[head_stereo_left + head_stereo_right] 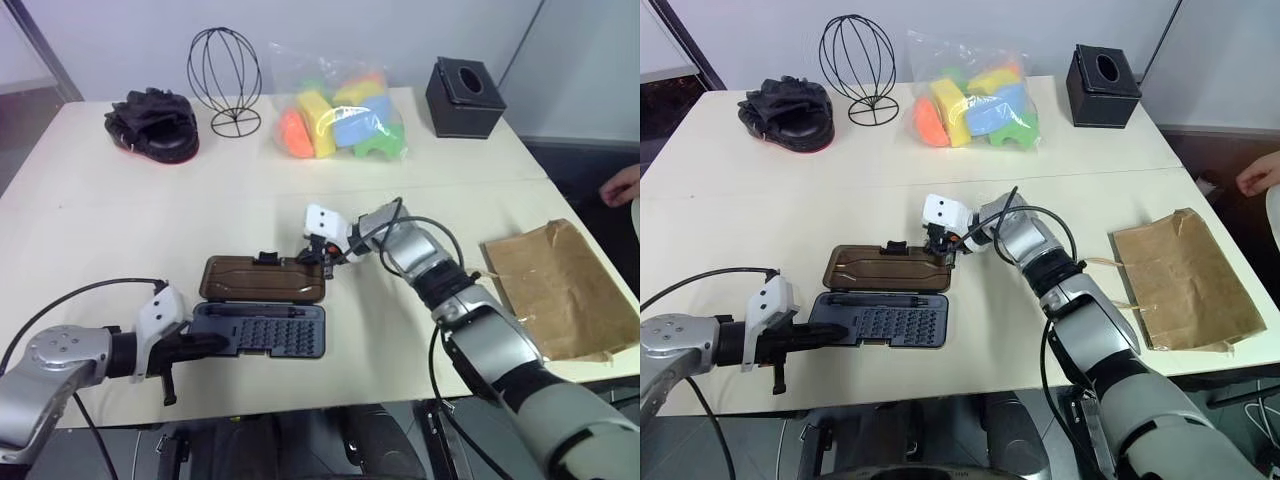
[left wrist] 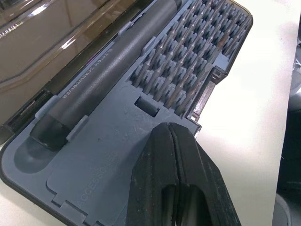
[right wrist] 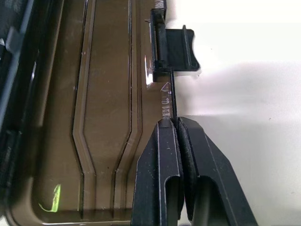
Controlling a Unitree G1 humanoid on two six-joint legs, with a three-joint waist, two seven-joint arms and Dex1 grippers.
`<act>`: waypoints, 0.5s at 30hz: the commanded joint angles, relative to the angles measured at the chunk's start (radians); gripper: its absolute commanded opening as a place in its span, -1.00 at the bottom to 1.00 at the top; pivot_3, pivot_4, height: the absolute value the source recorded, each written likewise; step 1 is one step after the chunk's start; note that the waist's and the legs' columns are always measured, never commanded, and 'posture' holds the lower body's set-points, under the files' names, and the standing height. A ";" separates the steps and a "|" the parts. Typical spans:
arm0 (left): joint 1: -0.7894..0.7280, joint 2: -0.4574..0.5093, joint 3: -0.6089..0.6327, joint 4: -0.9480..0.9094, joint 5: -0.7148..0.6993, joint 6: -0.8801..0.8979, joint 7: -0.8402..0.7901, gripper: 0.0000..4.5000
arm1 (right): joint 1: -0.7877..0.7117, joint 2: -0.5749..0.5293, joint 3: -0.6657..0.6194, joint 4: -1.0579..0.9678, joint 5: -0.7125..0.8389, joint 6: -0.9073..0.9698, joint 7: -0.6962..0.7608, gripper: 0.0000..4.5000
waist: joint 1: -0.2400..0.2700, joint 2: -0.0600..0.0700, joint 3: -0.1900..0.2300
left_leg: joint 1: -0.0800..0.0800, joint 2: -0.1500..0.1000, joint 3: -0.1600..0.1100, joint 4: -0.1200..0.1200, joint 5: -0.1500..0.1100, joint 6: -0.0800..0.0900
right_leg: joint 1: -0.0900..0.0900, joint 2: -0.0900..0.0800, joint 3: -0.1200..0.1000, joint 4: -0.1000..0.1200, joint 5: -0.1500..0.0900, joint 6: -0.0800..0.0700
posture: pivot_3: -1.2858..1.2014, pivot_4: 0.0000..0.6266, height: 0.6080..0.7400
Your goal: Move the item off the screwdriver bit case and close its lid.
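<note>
The screwdriver bit case point(image 1: 270, 332) lies open near the table's front edge, its grey-blue tray showing rows of bits and a dark driver point(image 2: 101, 84). Its smoky-brown lid point(image 1: 262, 280) lies flat on the table beyond the tray, with the black latch tab point(image 3: 176, 47) on its far edge. My right gripper point(image 3: 173, 121) is at that far edge beside the tab, shut on the lid's thin rim. My left gripper point(image 2: 169, 127) is shut, its tips resting on the tray's left part. The brown paper bag point(image 1: 560, 290) lies flat at the table's right edge, well apart from the case.
Along the back of the table stand a black bundle point(image 1: 152, 122), a wire head form point(image 1: 225, 75), a clear bag of coloured foam blocks point(image 1: 340, 115) and a black tissue box point(image 1: 463, 97). A person's hand point(image 1: 622, 185) shows at the far right.
</note>
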 commanded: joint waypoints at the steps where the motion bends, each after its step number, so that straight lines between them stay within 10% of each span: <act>1: 0.011 -0.009 -0.018 0.021 0.011 0.010 0.009 -1.00 | 0.019 -0.043 -0.021 -0.151 -0.054 -0.065 -0.098 -0.97 | 0.002 0.000 0.000 | 0.000 0.000 0.000 0.000 0.000 0.000 | 0.000 0.000 0.000 0.000 0.000 0.000 | 0.03 -0.52 0.95; 15: -0.017 -0.058 0.119 -0.051 -0.147 0.123 0.073 -1.00 | 0.286 -0.186 -0.031 -0.759 -0.123 -0.084 -0.203 -0.97 | 0.008 -0.001 0.000 | -0.002 -0.001 -0.001 0.001 0.000 0.000 | -0.001 0.000 0.000 -0.001 0.000 0.000 | 0.03 -0.52 0.95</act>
